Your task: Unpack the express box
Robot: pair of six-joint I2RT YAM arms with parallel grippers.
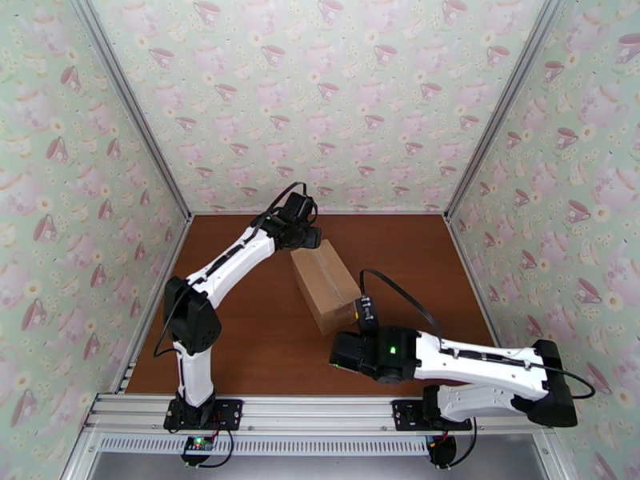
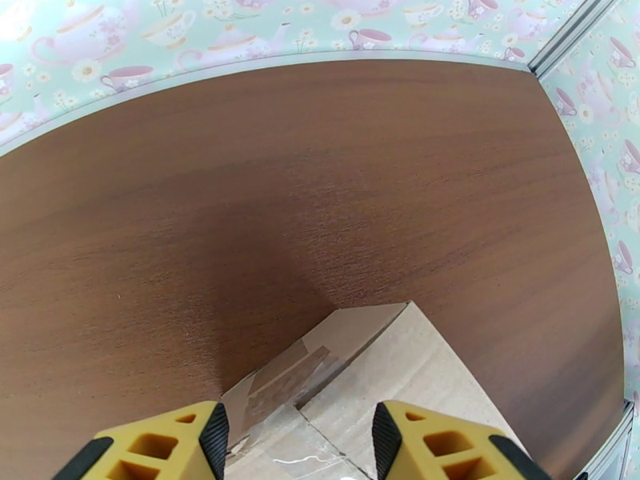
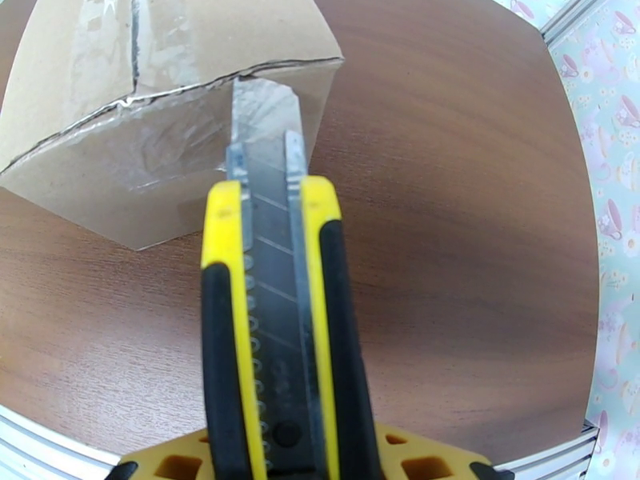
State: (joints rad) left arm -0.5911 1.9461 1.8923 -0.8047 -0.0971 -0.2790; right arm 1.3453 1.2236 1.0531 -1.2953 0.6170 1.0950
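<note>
Two arms work at slitting the tape: the closed plain brown cardboard express box [image 1: 324, 283] sits mid-table, the left gripper [image 2: 296, 442] spread over its far end, and the right gripper [image 3: 304, 462] pinching a yellow-and-black utility knife [image 3: 276, 314] at its near taped edge, likely needing a steady draw along the seam.

Legible text, labels, brands, numbers, signs: none found.
Express box [image 1: 324, 286]: plain brown card under clear tape, surfaces unprinted where visible.
Utility knife [image 3: 276, 314]: faint marks low on black slider track, too small to read.
Wallpaper [image 1: 320, 90]: teacup and teapot pattern, purely pictorial.
</note>
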